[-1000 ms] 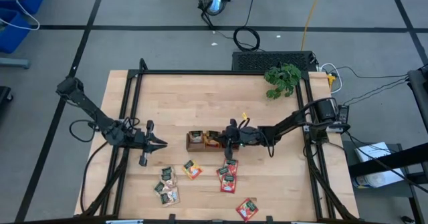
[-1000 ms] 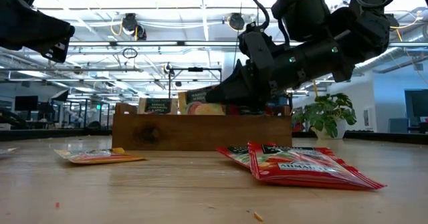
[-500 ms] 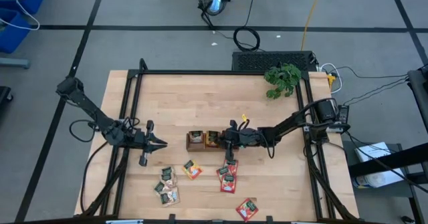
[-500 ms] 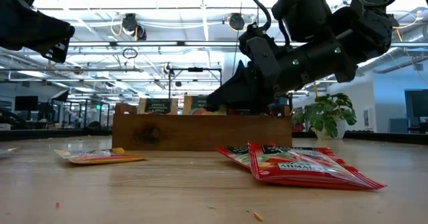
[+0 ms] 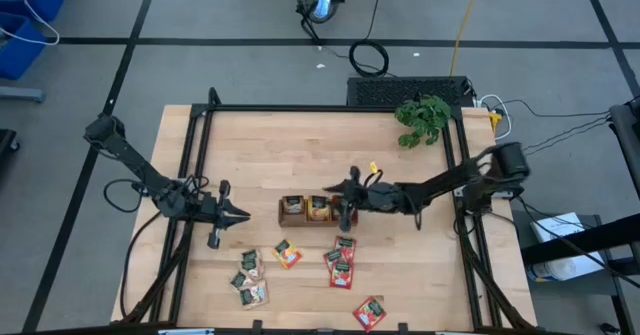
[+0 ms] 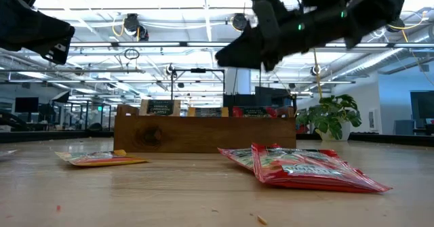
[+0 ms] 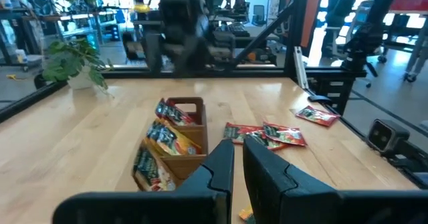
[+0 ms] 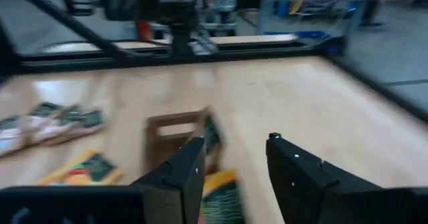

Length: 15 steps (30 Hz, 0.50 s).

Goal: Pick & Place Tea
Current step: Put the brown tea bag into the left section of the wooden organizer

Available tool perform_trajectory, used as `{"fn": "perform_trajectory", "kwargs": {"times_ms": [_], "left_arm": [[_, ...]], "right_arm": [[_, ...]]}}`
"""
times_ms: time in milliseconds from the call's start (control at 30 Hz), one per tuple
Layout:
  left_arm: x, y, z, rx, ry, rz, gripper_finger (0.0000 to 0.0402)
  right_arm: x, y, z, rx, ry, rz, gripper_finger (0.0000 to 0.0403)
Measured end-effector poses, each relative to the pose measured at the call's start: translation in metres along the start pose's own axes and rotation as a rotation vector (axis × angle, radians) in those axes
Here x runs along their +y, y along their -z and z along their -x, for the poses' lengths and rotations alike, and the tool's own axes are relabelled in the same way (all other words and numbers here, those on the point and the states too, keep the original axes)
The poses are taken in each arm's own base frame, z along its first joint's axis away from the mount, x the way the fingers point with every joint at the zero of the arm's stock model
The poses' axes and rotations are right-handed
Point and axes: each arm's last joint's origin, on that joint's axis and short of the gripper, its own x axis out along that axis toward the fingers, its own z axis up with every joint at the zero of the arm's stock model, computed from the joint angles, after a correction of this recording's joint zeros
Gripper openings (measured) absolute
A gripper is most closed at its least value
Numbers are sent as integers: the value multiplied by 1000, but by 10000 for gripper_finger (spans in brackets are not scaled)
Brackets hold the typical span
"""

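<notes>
The brown three-compartment tray (image 5: 300,212) stands mid-table with tea sachets (image 7: 164,137) upright in it. More tea sachets lie flat on the table near the front edge: red ones (image 5: 340,260) (image 6: 305,166), an orange one (image 5: 287,253) (image 6: 102,158) and pale ones with dark green labels (image 5: 250,275). My right gripper (image 5: 345,197) (image 8: 234,157) hangs open above the tray's right end with nothing between its fingers. In the low view, my right gripper (image 6: 227,54) is well clear of the tray (image 6: 203,132). My left gripper (image 5: 243,214) (image 7: 238,167) waits shut to the tray's left.
A leafy green plant (image 5: 422,120) stands at the far right of the table. A black frame rail (image 5: 330,108) runs along the table's edges. One red sachet (image 5: 370,313) lies alone near the front edge. Bare wood lies between the tray and the far edge.
My right gripper has opened at the tray's middle compartment and let go of a sachet, which now stands in the tray. The gripper has then risen clear of the tray and rolled a little.
</notes>
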Motion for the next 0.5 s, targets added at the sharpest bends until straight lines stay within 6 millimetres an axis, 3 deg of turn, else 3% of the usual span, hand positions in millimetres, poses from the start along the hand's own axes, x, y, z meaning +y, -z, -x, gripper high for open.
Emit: {"fn": "perform_trajectory", "kwargs": {"times_ms": [133,267,400,500], "left_arm": [[-1,0,0,2,34,2,35],[-1,0,0,5,46,45,35],[-2,5,0,52,76,44,35],[-4,7,1,81,137,86,35]], "right_arm": [[1,-34,18,39,2,43,125],[32,-57,31,86,-121,97,89],[82,-42,35,105,-213,301,21],[109,-19,30,90,-275,366,9]]}}
